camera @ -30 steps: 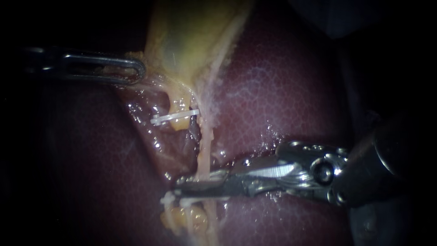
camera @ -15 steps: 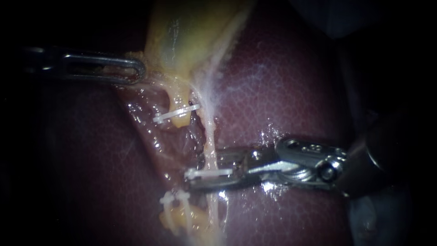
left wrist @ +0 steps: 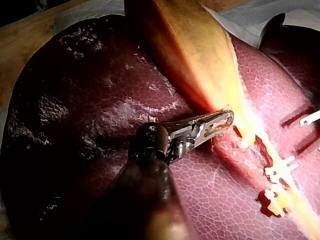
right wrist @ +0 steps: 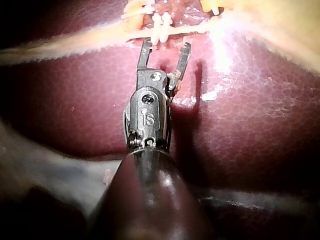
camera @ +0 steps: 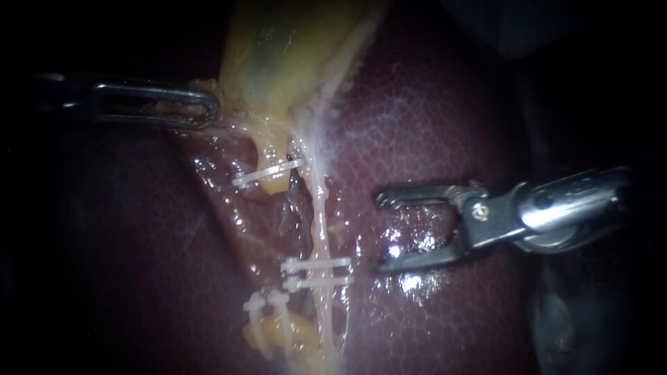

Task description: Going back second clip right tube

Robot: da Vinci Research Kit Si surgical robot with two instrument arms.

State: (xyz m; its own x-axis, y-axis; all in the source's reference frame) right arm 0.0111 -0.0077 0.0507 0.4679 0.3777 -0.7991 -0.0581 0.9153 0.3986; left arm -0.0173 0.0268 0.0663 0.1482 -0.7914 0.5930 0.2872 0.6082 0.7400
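Pale cloth [left wrist: 82, 12] on a tan surface [left wrist: 25, 50]; darkness beyond.

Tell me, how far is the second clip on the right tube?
Done: two clips sit across the right tube. In hand: the right instrument, jaws open and empty, stands clear beside them, over the liver. The left instrument grips the gallbladder. Left: probably only to draw it away.

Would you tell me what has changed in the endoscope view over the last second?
The right instrument let go of the right tube, opened its jaws and drew back to the right over the liver, leaving a clip where it had gripped. The left instrument at the gallbladder and the upper clip stayed put.
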